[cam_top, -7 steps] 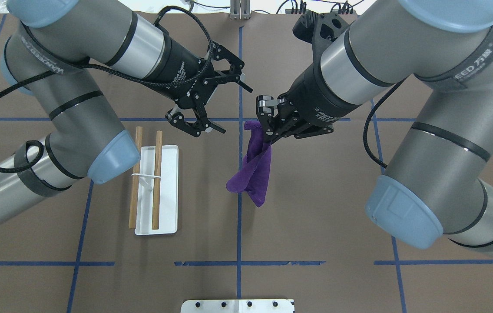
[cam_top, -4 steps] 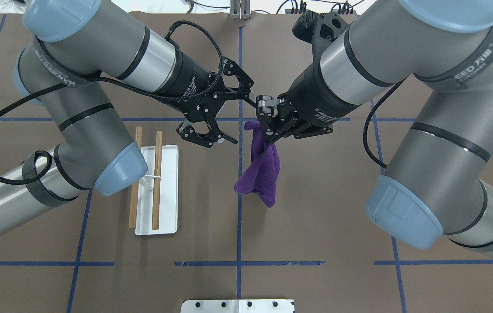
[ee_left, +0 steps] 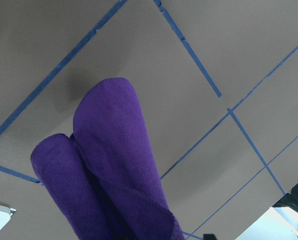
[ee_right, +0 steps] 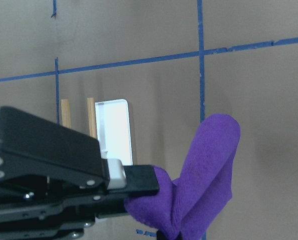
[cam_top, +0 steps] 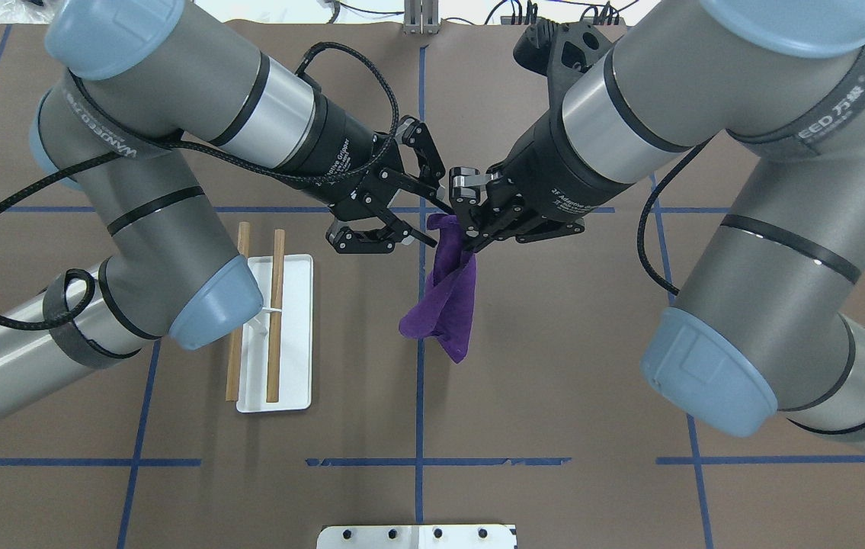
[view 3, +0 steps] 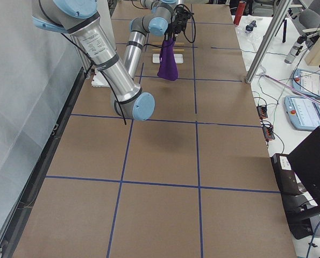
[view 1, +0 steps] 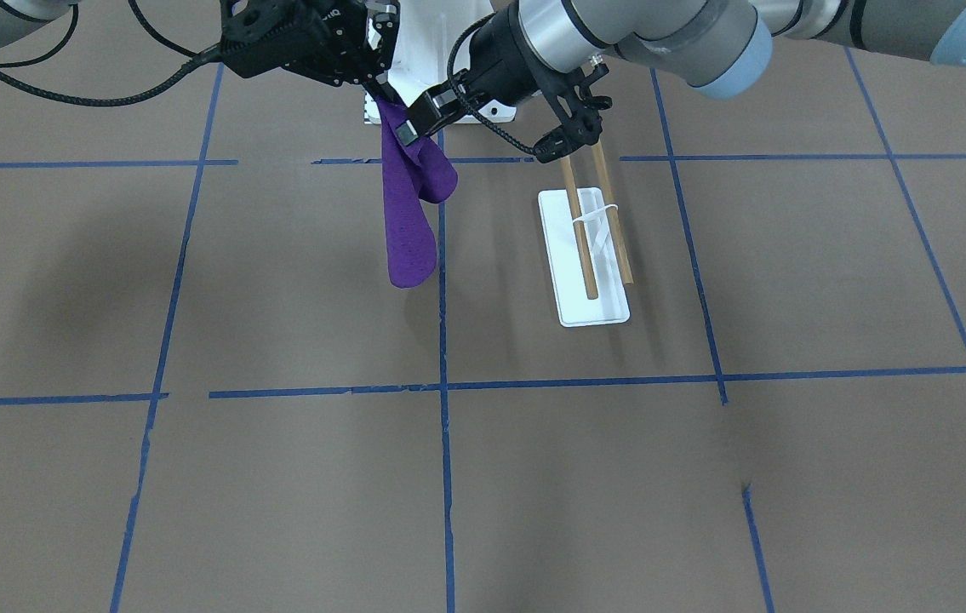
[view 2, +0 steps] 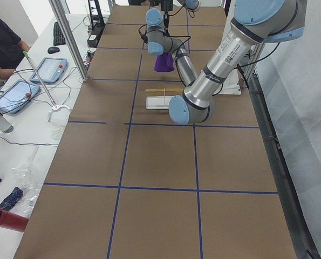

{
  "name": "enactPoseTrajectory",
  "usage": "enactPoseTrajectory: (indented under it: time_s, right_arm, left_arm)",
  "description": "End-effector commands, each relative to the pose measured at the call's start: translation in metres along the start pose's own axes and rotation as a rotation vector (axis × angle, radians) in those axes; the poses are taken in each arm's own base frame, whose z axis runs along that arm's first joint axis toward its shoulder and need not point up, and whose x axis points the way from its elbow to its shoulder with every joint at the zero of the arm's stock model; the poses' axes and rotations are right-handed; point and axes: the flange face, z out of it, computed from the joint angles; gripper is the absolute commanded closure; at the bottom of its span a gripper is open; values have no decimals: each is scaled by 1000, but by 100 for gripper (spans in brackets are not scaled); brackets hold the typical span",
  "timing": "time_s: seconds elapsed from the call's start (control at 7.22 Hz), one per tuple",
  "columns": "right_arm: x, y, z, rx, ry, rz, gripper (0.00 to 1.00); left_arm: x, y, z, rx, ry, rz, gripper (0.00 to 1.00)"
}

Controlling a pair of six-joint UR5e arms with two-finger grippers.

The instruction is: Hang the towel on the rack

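Right gripper clamped top of hanging towel; left gripper about half open just beside it, toward the rack.

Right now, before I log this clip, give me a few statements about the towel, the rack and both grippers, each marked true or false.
1. The right gripper is shut on the top end of the towel, which hangs down from it. True.
2. The towel is draped over the dowels of the rack. False: both dowels are bare, and the towel hangs apart from the rack.
3. The left gripper is open, close beside the towel's top end. True.
4. The rack stands on the right arm's side of the table. False: it stands on the left arm's side.
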Motion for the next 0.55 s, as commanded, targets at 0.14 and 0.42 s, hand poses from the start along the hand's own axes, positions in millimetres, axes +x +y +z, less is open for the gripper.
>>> enactPoseTrajectory:
  time_s: [0.14, 0.42]
  right_arm:
    - [3, 0, 0, 0, 3, 2, 100]
    - [13, 5, -9, 16, 0, -12, 0]
  left_arm:
    - [0, 2, -1, -14, 18, 17, 100]
    - [-3, 0, -3, -13, 17, 18, 100]
